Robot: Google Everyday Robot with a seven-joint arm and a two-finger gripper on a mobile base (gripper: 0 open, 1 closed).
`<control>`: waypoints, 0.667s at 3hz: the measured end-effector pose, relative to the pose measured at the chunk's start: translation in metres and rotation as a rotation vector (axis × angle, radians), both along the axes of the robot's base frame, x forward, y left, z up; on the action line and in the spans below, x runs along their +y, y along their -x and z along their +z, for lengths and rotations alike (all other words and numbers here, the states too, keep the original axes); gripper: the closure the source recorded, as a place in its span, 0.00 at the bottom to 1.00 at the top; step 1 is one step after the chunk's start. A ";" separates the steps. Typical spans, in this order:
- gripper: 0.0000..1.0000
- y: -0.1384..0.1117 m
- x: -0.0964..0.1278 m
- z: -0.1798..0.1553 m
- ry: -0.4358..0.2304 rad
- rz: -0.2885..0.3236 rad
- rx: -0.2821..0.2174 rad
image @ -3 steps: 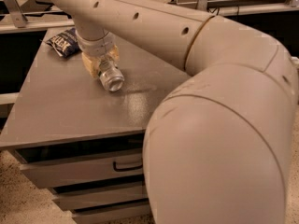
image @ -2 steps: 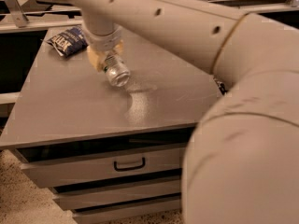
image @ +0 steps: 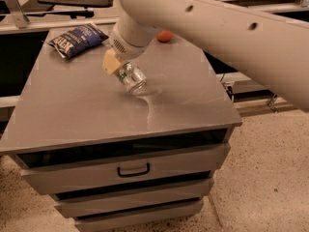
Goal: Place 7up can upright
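Note:
The 7up can (image: 132, 77) is silvery with small green marks. It is tilted, its shiny end pointing down and right, just above or touching the grey cabinet top (image: 87, 115). My gripper (image: 119, 66) comes down from the upper right and is shut on the can's upper end, its tan fingers (image: 110, 62) around it.
A dark blue crinkled chip bag (image: 76, 39) lies at the back left corner of the top. A small red-orange object (image: 164, 36) sits at the back, partly behind my arm. Drawers with a black handle (image: 133, 170) are below. Speckled floor lies to the right.
My arm has moved, and now fills less of the view. The can stays held and tilted in the gripper, near the middle of the cabinet top.

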State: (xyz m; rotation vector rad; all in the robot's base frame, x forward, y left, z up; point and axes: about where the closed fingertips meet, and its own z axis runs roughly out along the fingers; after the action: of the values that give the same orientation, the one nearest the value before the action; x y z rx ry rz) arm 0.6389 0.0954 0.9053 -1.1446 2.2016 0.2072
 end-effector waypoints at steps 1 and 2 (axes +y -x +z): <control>1.00 -0.002 0.017 0.009 -0.223 0.092 -0.044; 1.00 -0.030 0.013 0.048 -0.522 0.104 -0.146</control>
State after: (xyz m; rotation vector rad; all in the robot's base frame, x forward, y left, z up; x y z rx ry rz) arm 0.6689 0.1086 0.9536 -0.9416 1.8084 0.6764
